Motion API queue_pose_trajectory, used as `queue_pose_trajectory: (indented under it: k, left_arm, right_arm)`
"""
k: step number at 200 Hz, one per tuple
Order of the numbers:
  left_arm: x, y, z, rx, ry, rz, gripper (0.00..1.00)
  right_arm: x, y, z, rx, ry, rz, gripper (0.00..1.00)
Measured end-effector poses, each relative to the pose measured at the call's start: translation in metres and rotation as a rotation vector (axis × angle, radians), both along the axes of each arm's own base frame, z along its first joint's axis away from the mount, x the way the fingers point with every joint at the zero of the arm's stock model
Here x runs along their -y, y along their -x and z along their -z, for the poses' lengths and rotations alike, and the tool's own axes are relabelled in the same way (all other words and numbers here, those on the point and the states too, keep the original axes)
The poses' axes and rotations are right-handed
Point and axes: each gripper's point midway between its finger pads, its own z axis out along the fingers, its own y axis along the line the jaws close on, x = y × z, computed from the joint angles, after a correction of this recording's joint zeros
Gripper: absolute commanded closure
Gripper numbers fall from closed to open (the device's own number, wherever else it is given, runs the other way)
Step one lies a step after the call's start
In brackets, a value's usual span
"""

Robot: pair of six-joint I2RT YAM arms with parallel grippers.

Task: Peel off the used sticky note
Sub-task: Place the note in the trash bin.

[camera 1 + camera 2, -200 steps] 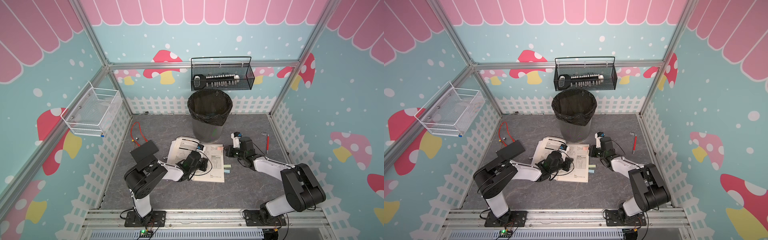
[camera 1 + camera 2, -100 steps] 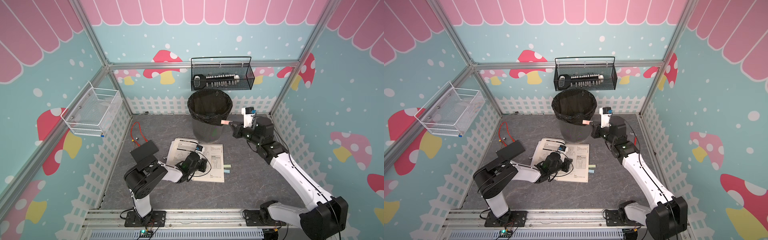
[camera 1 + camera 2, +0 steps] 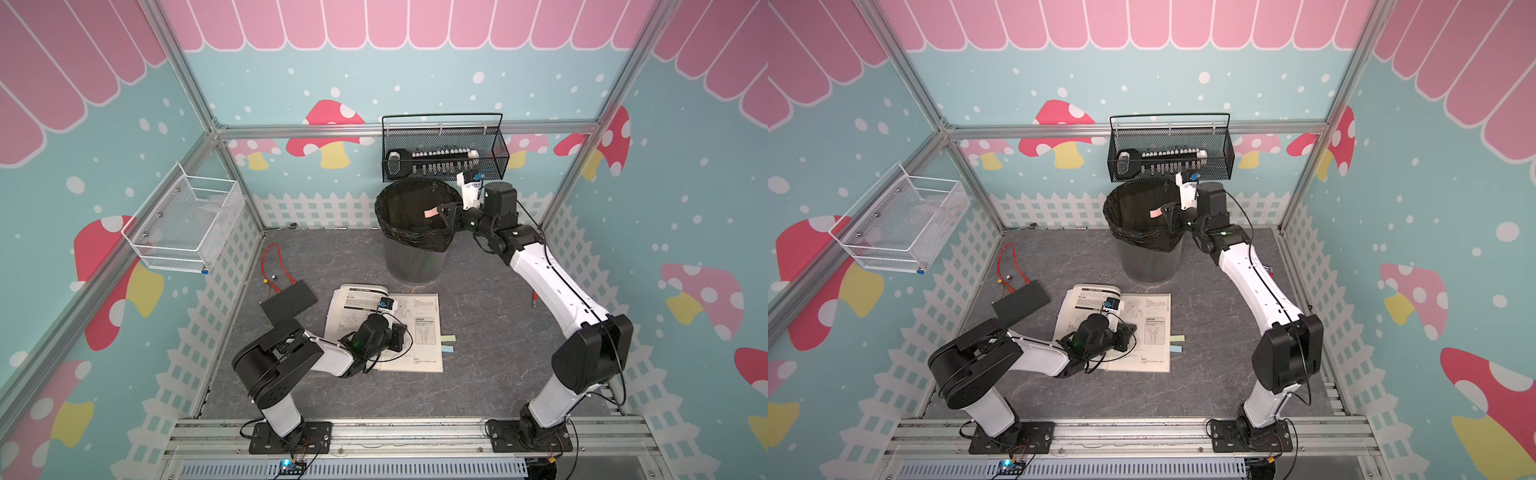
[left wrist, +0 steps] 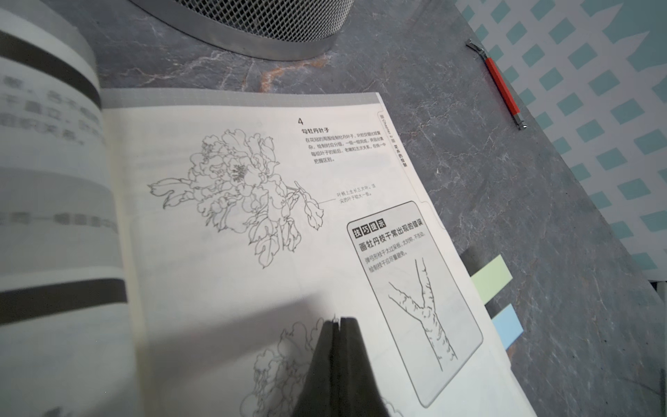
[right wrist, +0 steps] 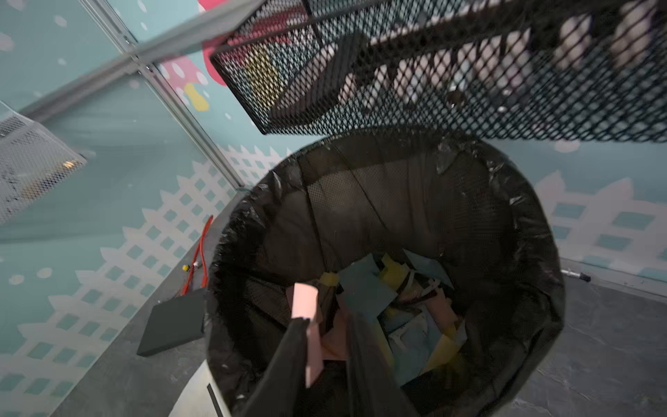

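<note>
The pink sticky note (image 5: 305, 307) runs lengthwise along one finger of the spread right gripper (image 5: 325, 319), its free end pointing out over the bin (image 5: 534, 231). The left gripper (image 4: 338, 319) is pressed together.

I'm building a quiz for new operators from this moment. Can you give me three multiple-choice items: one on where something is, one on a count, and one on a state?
1. Where is the pink sticky note?
A. In the white wall basket
B. On the floor by the red cord
C. At the right pincer, over the trash bin

2. How many coloured tabs stick out past the edge of the book?
A. Two
B. Four
C. None

3. What state is the left pincer in?
A. Wide open above the page
B. Shut, tip on the page
C. Shut on a red tool

Answers:
1 C: the note hangs at the pincer above the bin's opening.
2 A: there is a green tab and a blue tab.
3 B: its jaws meet on the open page.
</note>
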Motion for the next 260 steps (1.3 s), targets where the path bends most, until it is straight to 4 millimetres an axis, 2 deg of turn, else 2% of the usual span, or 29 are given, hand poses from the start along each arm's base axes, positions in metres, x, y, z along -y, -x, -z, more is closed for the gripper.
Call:
queue_pose_trajectory:
  k: [22, 54, 69, 78, 110, 116, 121, 126, 134, 140, 144, 147, 149, 152, 154, 178, 181, 188, 193, 198, 203, 206, 209, 212, 214, 216, 239, 251, 260]
  left_arm:
    - [-0.001, 0.001, 0.0, -0.008, 0.004, -0.005, 1.0]
    - [-0.002, 0.002, 0.0, -0.012, 0.005, -0.007, 1.0]
    - [-0.001, 0.002, 0.0, -0.012, 0.005, -0.007, 1.0]
    - [-0.001, 0.001, 0.0, -0.013, 0.005, -0.007, 1.0]
    - [-0.001, 0.001, 0.0, -0.014, 0.006, -0.008, 1.0]
    - [-0.001, 0.001, 0.0, -0.014, 0.007, -0.009, 1.0]
    - [-0.001, 0.002, 0.0, -0.015, 0.007, -0.009, 1.0]
    - [-0.001, 0.001, 0.0, -0.014, 0.007, -0.009, 1.0]
    - [-0.001, 0.002, 0.0, -0.015, 0.007, -0.009, 1.0]
    - [-0.001, 0.002, 0.0, -0.015, 0.007, -0.009, 1.0]
    - [-0.001, 0.002, 0.0, -0.015, 0.007, -0.009, 1.0]
    - [-0.001, 0.002, 0.0, -0.015, 0.007, -0.009, 1.0]
    - [-0.001, 0.002, 0.0, -0.015, 0.007, -0.009, 1.0]
    - [-0.001, 0.002, 0.0, -0.015, 0.007, -0.009, 1.0]
    - [-0.001, 0.002, 0.0, -0.015, 0.007, -0.009, 1.0]
    - [-0.001, 0.002, 0.0, -0.015, 0.007, -0.009, 1.0]
    - [-0.001, 0.002, 0.0, -0.015, 0.007, -0.009, 1.0]
    - [-0.001, 0.002, 0.0, -0.015, 0.007, -0.009, 1.0]
    - [-0.001, 0.002, 0.0, -0.015, 0.007, -0.009, 1.0]
    - [-0.001, 0.002, 0.0, -0.015, 0.007, -0.009, 1.0]
    - [-0.001, 0.002, 0.001, -0.015, 0.007, -0.009, 1.0]
    - [-0.001, 0.002, 0.001, -0.015, 0.007, -0.009, 1.0]
    - [-0.001, 0.002, 0.001, -0.016, 0.006, -0.009, 1.0]
    - [-0.001, 0.002, 0.001, -0.016, 0.006, -0.009, 1.0]
    - [-0.001, 0.002, 0.001, -0.016, 0.006, -0.009, 1.0]
    - [-0.001, 0.002, 0.001, -0.016, 0.006, -0.009, 1.0]
    - [-0.001, 0.002, 0.001, -0.015, 0.007, -0.009, 1.0]
    - [-0.001, 0.002, 0.001, -0.016, 0.006, -0.009, 1.0]
    - [-0.001, 0.002, 0.001, -0.016, 0.006, -0.009, 1.0]
  right_arm:
    - [-0.003, -0.007, -0.001, -0.005, 0.002, -0.006, 0.54]
    - [-0.004, -0.008, -0.032, 0.063, -0.015, -0.012, 0.51]
    - [-0.004, -0.007, -0.042, 0.086, -0.016, -0.014, 0.65]
    - [-0.004, -0.008, -0.044, 0.091, -0.017, -0.011, 0.99]
    - [-0.004, -0.018, -0.046, 0.101, -0.003, 0.004, 1.0]
    - [-0.004, -0.022, -0.043, 0.099, 0.003, 0.013, 0.83]
    - [-0.004, -0.026, -0.041, 0.092, 0.006, 0.017, 0.58]
    - [-0.004, -0.029, -0.038, 0.088, 0.011, 0.024, 0.43]
    - [-0.005, -0.036, -0.033, 0.079, 0.019, 0.028, 0.28]
    - [-0.006, -0.04, -0.027, 0.072, 0.025, 0.031, 0.26]
    - [-0.006, -0.043, -0.024, 0.066, 0.028, 0.031, 0.3]
    - [-0.007, -0.045, -0.02, 0.059, 0.032, 0.032, 0.43]
    - [-0.007, -0.046, -0.017, 0.054, 0.034, 0.032, 0.58]
    - [-0.007, -0.047, -0.014, 0.051, 0.041, 0.032, 0.91]
    - [-0.008, -0.048, -0.012, 0.047, 0.041, 0.032, 1.0]
    - [-0.009, -0.055, 0.012, -0.002, 0.064, 0.032, 1.0]
    - [-0.009, -0.055, 0.014, -0.006, 0.066, 0.033, 0.92]
    - [-0.008, -0.055, 0.016, -0.017, 0.067, 0.039, 0.51]
    - [-0.008, -0.055, 0.017, -0.019, 0.071, 0.042, 0.32]
    - [-0.007, -0.055, 0.017, -0.017, 0.072, 0.042, 0.21]
    - [-0.007, -0.055, 0.015, -0.013, 0.071, 0.042, 0.2]
    - [-0.008, -0.055, 0.015, -0.01, 0.071, 0.04, 0.23]
    - [-0.008, -0.055, 0.014, -0.007, 0.069, 0.037, 0.35]
    - [-0.009, -0.054, 0.013, -0.005, 0.068, 0.033, 0.54]
    - [-0.009, -0.054, 0.012, -0.002, 0.068, 0.03, 0.82]
    - [-0.01, -0.054, 0.012, 0.003, 0.071, 0.024, 0.98]
    - [-0.013, -0.054, 0.008, 0.016, 0.056, 0.008, 1.0]
    - [-0.013, -0.054, 0.008, 0.014, 0.053, 0.013, 0.36]
    - [-0.012, -0.054, 0.007, 0.014, 0.052, 0.015, 0.14]
